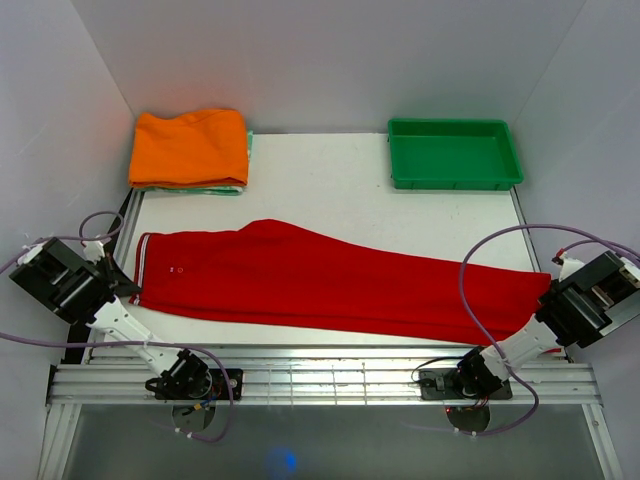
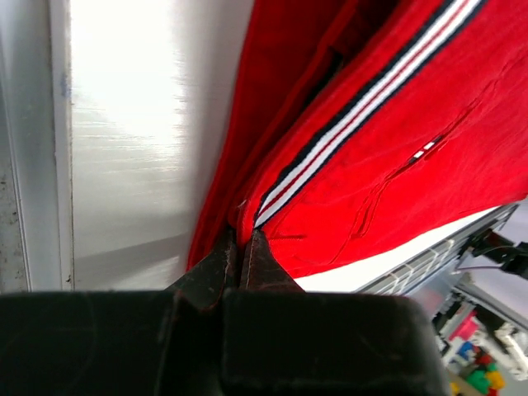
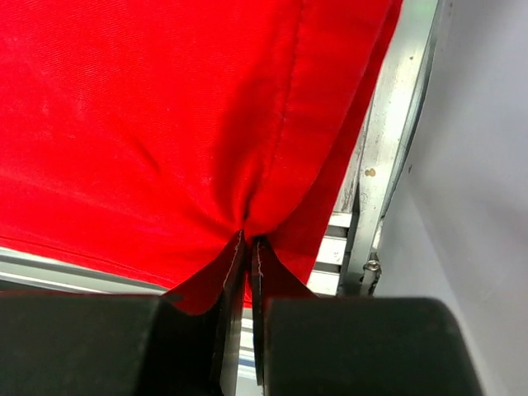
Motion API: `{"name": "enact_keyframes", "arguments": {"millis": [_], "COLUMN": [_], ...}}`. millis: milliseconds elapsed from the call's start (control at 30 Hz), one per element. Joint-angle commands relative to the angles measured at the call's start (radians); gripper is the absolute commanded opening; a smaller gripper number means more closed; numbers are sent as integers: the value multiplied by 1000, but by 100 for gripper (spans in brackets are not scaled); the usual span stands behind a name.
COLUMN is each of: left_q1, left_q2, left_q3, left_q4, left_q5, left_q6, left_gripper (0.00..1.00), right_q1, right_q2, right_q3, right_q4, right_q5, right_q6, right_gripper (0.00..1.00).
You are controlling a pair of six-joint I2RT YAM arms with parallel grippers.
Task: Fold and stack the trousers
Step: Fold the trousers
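The red trousers (image 1: pixel 320 280) lie stretched across the table from left to right, folded lengthwise, waistband at the left. My left gripper (image 1: pixel 130 290) is shut on the waist corner; in the left wrist view its tips (image 2: pixel 241 239) pinch the red fabric (image 2: pixel 396 157) beside the white and dark stripe (image 2: pixel 363 103). At the far right, my right gripper (image 1: pixel 548 297) is shut on the leg end, and the right wrist view shows its tips (image 3: pixel 249 239) bunching the red cloth (image 3: pixel 165 115) into a pucker.
A folded orange garment (image 1: pixel 190 148) sits at the back left on another folded piece. A green tray (image 1: pixel 454 153) stands at the back right. White walls close in both sides, and the metal rail (image 1: pixel 320 375) runs along the near edge.
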Motion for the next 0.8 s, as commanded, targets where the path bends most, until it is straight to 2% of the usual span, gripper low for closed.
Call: {"name": "enact_keyframes", "arguments": {"millis": [0, 133, 300, 567, 767], "left_q1": [9, 6, -3, -15, -15], "left_q2": [52, 102, 88, 55, 18], "left_q3": [55, 127, 95, 49, 21], "left_q4": [268, 238, 224, 213, 238], "left_q5": [-124, -107, -70, 2, -6], "left_q6": [-39, -110, -127, -156, -159], "left_gripper": [0, 0, 0, 0, 0], "right_q1": [-58, 40, 135, 163, 168], "right_q2": [117, 117, 95, 115, 123], "right_q3": [6, 20, 69, 299, 325], "right_q4": [172, 204, 213, 146, 126], "right_q5": [10, -10, -29, -41, -18], "right_q6": [50, 148, 216, 260, 243], "right_gripper": [8, 8, 8, 8, 8]}}
